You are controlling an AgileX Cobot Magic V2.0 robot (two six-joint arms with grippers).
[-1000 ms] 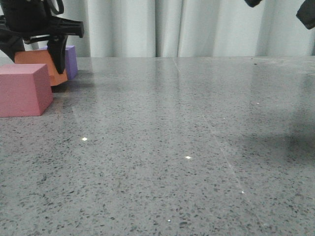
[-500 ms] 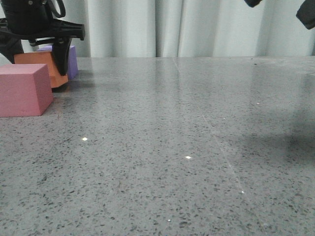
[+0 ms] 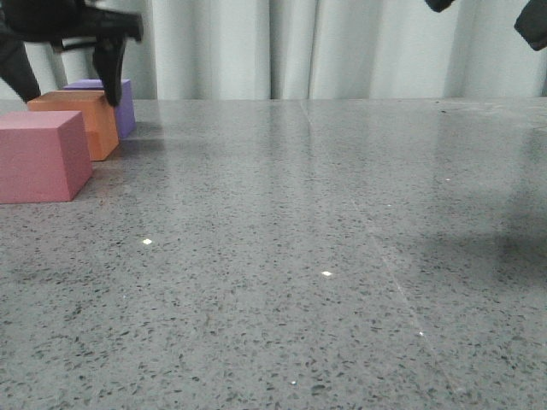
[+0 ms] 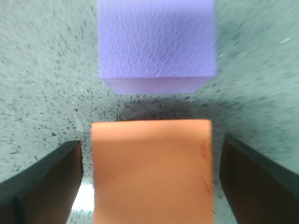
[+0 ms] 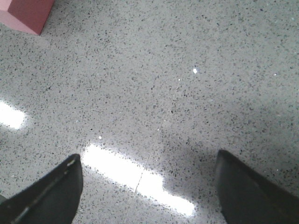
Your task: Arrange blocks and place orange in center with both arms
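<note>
Pincer on the left arm [image 3: 64, 81] is spread wide, fingers [image 4: 51, 182] standing either side of the orange block [image 4: 152, 170] with a visible gap on both sides, so nothing is gripped. From the front it sits above the block's top face, with the fingertips hanging near the upper edges.

Orange block rests flat on the table [image 3: 325, 256], far left. Purple block [image 3: 120, 102] is just behind it with a narrow strip of table between them in the wrist view. Pink block [image 3: 43, 155] is in front, nearer the camera; the front view overlaps them, so I cannot tell whether pink and orange touch.

Right pincer [image 5: 149, 186] is also spread, hovering over bare table, holding nothing; only a corner of the pink block shows at the edge of its view. In the front view just its dark tips appear at the top right.

Risks, as I judge them:
- Any sideways drift of the left pincer while this low could catch a top edge of the orange block and skew or tip it.
- A nudge backward would shove orange into purple, since the gap is small.
- Foam surface probably drags on fingers, so a brushing contact may lift a corner.
- If the row still needs adjusting, the right pincer is well apart from the blocks; a long reach across risks clipping pink first.
</note>
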